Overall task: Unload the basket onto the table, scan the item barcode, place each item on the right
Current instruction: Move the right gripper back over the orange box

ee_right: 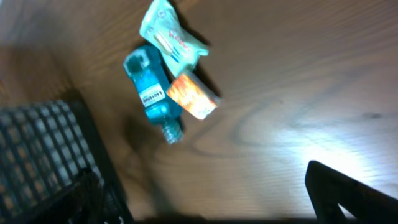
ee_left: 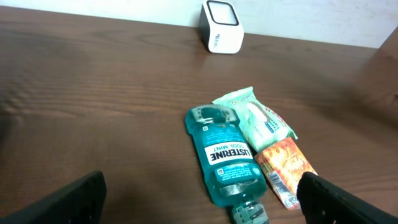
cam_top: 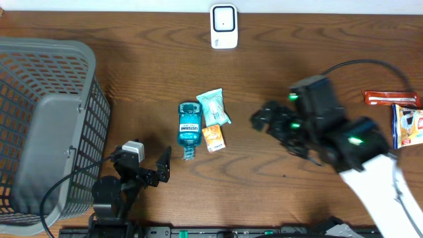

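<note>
Overhead view, centre of frame: we see a blue mouthwash bottle [cam_top: 189, 127] lying flat on the wooden table [cam_top: 132, 59], its cap toward the bottom edge. Just to its right lie a pale green wipes pack [cam_top: 213, 107], slightly higher, and a small orange packet [cam_top: 213, 138], lower, which touches the pack's bottom end. The white scanner [cam_top: 224, 26] stands at the top centre, well apart from these three items. The left gripper [cam_top: 147, 164] sits lower left of the bottle. Its jaws are spread wide and hold nothing, and in the left wrist view its two dark fingers [ee_left: 68, 199] frame the bottle's cap end from either bottom corner. The right gripper [cam_top: 268, 119] hangs right of the items, also spread wide and empty. In its wrist view the fingers [ee_right: 348, 193] sit at the bottom corners, with the three items in the upper left. A grey mesh basket [cam_top: 39, 46] fills the left edge. A red snack bar [cam_top: 391, 99] and a snack bag [cam_top: 408, 125] lie at the far right edge.
</note>
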You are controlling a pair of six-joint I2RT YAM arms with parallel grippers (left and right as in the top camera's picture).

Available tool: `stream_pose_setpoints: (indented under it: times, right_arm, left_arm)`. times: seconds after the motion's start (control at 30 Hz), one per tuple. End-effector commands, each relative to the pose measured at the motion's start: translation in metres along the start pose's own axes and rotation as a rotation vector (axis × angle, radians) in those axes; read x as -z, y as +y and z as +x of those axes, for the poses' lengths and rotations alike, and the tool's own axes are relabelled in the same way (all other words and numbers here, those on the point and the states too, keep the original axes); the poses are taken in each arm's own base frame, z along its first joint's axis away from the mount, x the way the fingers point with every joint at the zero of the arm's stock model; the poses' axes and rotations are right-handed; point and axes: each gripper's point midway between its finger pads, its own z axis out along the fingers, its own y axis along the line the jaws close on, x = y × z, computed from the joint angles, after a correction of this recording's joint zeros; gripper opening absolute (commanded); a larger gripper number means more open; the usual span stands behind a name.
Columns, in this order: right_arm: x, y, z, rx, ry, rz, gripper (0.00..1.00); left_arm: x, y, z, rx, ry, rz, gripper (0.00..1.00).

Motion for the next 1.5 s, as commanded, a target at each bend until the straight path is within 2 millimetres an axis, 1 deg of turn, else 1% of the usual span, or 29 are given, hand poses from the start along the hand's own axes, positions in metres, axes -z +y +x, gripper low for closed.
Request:
stream_pose_setpoints:
  times: [0.0, 0.07, 0.1, 0.17, 0.27, 0.37, 0.5, 0.57, 0.63, 0.73, 0.87, 1.0, 1.13, 1.23, 1.33, 1.47]
  right_arm:
    - [-0.056, -0.006, 0.021, -0.182, 0.081, 0.001, 0.94]
    - [-0.082, -0.004, 0.028, -0.216, 0.107, -0.021, 0.86]
    - [-0.098, -0.002, 0.033, -0.223, 0.132, -0.044, 0.85]
    - [-0.118, 0.002, 0.037, -0.211, 0.149, -0.073, 0.85]
    - [-0.145, -0.002, 0.04, -0.214, 0.158, -0.062, 0.84]
    - [-0.163, -0.009, 0.045, -0.26, 0.194, -0.025, 0.84]
    - [-0.182, -0.015, 0.053, -0.31, 0.249, 0.01, 0.79]
    - [-0.189, -0.018, 0.056, -0.321, 0.263, 0.023, 0.74]
    - [-0.195, -0.022, 0.058, -0.334, 0.27, 0.043, 0.7]
    - [-0.201, -0.026, 0.062, -0.338, 0.284, 0.062, 0.67]
    - [-0.206, -0.028, 0.066, -0.338, 0.301, 0.074, 0.68]
    - [-0.208, -0.027, 0.061, -0.328, 0.265, 0.066, 0.69]
    - [-0.21, -0.02, 0.057, -0.341, 0.243, 0.043, 0.69]
    - [-0.211, -0.012, 0.061, -0.329, 0.245, 0.019, 0.68]
    - [-0.211, -0.012, 0.066, -0.313, 0.243, 0.027, 0.65]
    - [-0.213, -0.013, 0.07, -0.301, 0.225, 0.039, 0.64]
  left_arm:
    - [-0.001, 0.001, 0.013, 0.013, 0.041, 0.004, 0.98]
    - [-0.001, 0.001, 0.013, 0.013, 0.041, 0.004, 0.98]
    - [-0.001, 0.001, 0.013, 0.013, 0.041, 0.004, 0.98]
    - [-0.001, 0.001, 0.013, 0.013, 0.041, 0.004, 0.98]
    - [-0.001, 0.001, 0.013, 0.013, 0.041, 0.004, 0.98]
    - [-0.001, 0.001, 0.013, 0.013, 0.041, 0.004, 0.98]
    - [-0.001, 0.001, 0.013, 0.013, 0.041, 0.004, 0.98]
    - [-0.001, 0.001, 0.013, 0.013, 0.041, 0.004, 0.98]
    - [-0.001, 0.001, 0.013, 0.013, 0.041, 0.004, 0.98]
    - [-0.001, 0.001, 0.013, 0.013, 0.041, 0.004, 0.98]
    - [-0.001, 0.001, 0.013, 0.013, 0.041, 0.004, 0.98]
    - [-0.001, 0.001, 0.013, 0.013, 0.041, 0.004, 0.98]
    - [-0.001, 0.001, 0.013, 0.013, 0.041, 0.004, 0.98]
    - [-0.001, 0.001, 0.013, 0.013, 0.041, 0.004, 0.98]
    - [-0.001, 0.001, 0.013, 0.013, 0.041, 0.004, 0.98]
    - [-0.001, 0.001, 0.013, 0.013, 0.041, 0.004, 0.98]
